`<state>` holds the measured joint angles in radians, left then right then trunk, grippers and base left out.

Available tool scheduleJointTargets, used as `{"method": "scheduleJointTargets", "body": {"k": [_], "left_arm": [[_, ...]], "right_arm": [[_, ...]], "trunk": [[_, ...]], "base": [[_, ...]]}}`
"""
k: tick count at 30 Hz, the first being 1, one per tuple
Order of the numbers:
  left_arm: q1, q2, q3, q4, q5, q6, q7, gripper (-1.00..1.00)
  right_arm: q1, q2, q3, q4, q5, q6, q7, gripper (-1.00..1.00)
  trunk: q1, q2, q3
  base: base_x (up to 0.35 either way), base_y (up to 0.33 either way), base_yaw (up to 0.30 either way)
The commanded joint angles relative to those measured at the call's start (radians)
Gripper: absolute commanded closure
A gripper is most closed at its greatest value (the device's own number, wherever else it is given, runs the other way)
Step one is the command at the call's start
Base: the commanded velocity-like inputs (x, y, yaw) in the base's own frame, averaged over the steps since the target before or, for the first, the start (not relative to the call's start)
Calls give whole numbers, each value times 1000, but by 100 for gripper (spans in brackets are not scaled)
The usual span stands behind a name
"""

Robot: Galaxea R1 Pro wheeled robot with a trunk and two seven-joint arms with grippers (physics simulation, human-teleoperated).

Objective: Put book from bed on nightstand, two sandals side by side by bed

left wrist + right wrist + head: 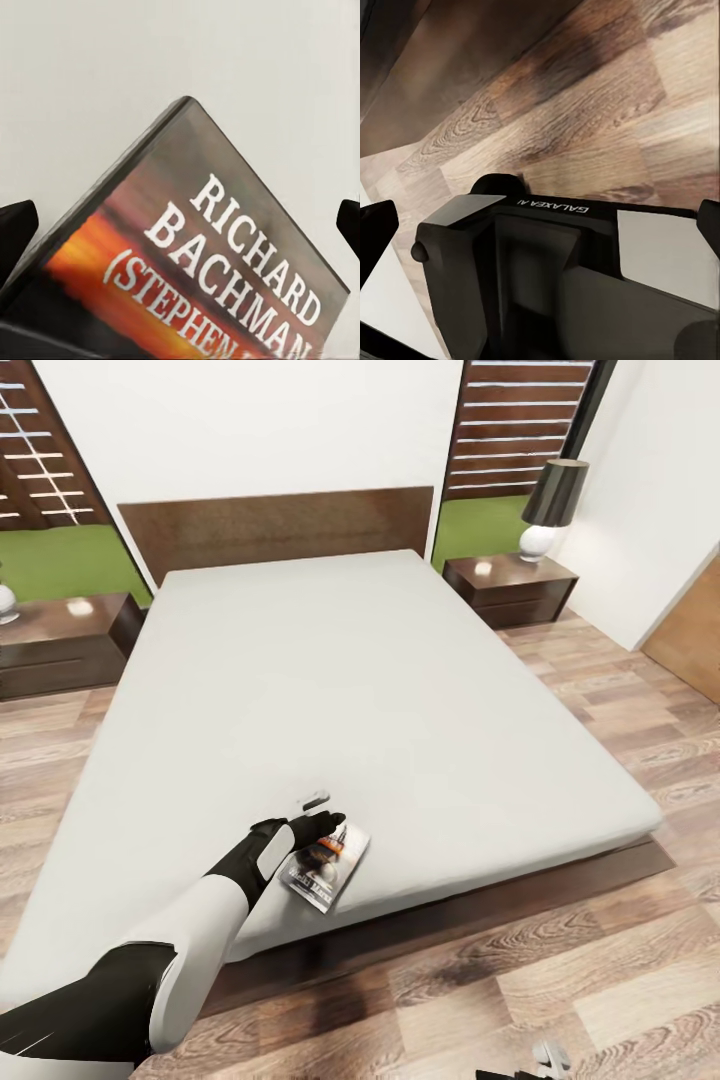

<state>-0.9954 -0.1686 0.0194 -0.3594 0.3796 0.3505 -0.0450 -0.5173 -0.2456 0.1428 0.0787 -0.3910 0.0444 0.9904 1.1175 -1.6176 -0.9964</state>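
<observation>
The left gripper (322, 822) reaches over the near edge of the bed (400, 690) in the lower centre of the head view, right at the book (328, 865). The book lies flat on the mattress near the middle of the foot end, one corner close to the mattress edge, which puts it within reach from the floor side. In the left wrist view the book (225, 262) fills the space ahead, with the two dark fingertips (15, 225) at the frame's far left and right edges, so the jaws stand wide apart, straddling the cover rather than clamped on it; I judge this an approach to grasp.

The mattress beyond the book is bare, leaving room to slide or tilt it. One nightstand (510, 588), carrying a lamp (550, 510), sits in the upper right of the frame; the other nightstand (65, 640) sits at the left edge. Wood floor (600, 960) runs open along both sides.

In the right wrist view, the right gripper (547, 225) hangs above the floor and robot body, its tips at opposite frame edges, so apart too.
</observation>
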Motion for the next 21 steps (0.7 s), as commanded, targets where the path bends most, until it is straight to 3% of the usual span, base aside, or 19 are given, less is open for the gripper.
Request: {"method": "scheduleJointTargets", "body": {"k": [1, 6, 21], "left_arm": [[0, 0, 2, -1, 4, 5, -1, -100], [0, 0, 2, -1, 4, 5, -1, -100], [0, 0, 2, -1, 4, 5, -1, -100]], "right_arm": [[-1, 0, 7, 3, -10, 5, 0, -100], [-1, 2, 8, 1, -9, 5, -32, -100], [-1, 2, 8, 1, -9, 5, -35, -100]], "trunk": [[0, 0, -1], [0, 0, -1], [0, 0, -1]], "base": [[-181, 0, 0], [-61, 0, 0], [-2, 0, 0]]}}
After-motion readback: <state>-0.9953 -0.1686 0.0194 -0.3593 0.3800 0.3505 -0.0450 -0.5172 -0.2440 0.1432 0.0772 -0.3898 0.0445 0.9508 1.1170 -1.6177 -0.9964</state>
